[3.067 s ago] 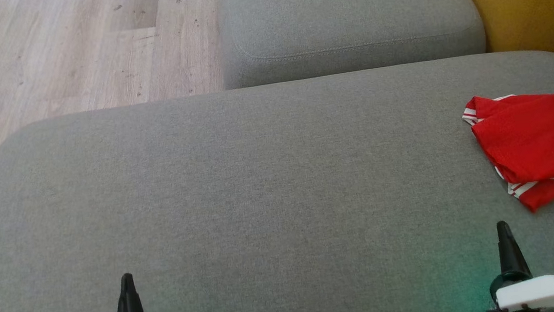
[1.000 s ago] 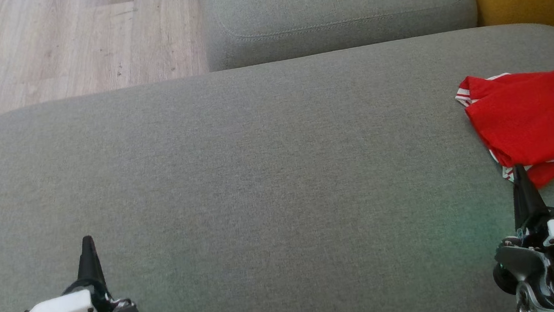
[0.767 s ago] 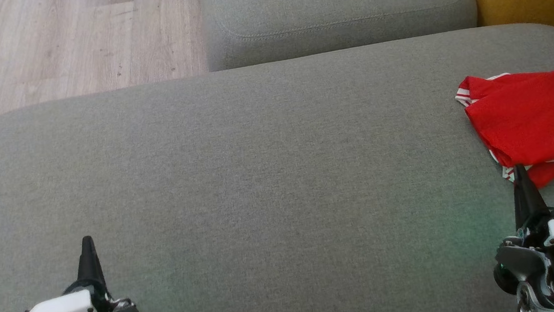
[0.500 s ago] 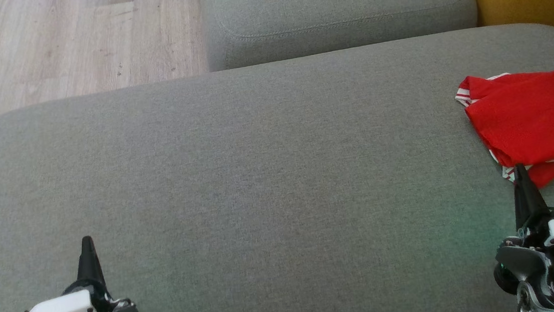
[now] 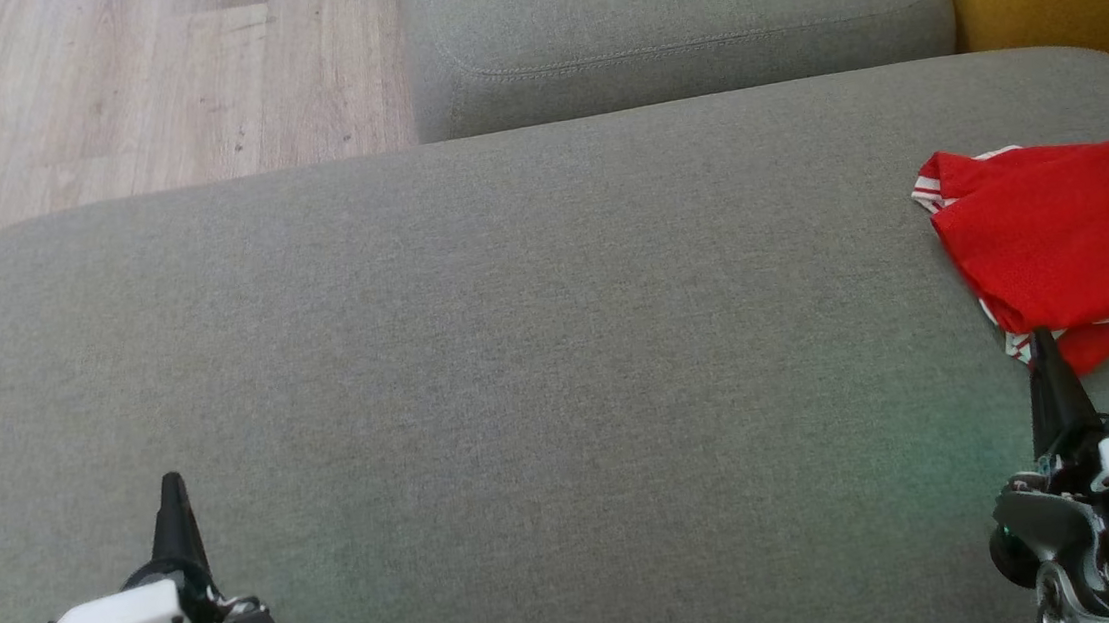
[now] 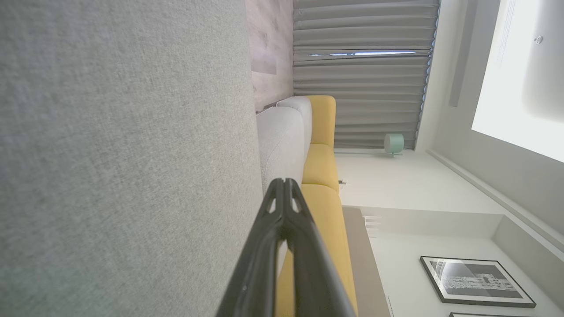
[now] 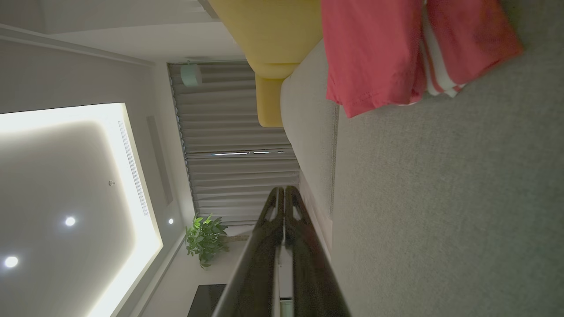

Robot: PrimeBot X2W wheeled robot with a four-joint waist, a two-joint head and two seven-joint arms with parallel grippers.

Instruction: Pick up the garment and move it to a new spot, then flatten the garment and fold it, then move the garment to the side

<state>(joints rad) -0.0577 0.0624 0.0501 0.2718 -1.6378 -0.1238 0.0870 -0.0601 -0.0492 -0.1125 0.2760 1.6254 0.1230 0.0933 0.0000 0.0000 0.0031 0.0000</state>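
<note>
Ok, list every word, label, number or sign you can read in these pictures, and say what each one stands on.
There is no text here that can be read.
On the red garment: white stripes along its edges, no lettering visible.
On the framed picture on the wall in the left wrist view: a greyish print, too small and blurred to tell whether it carries any writing.
</note>
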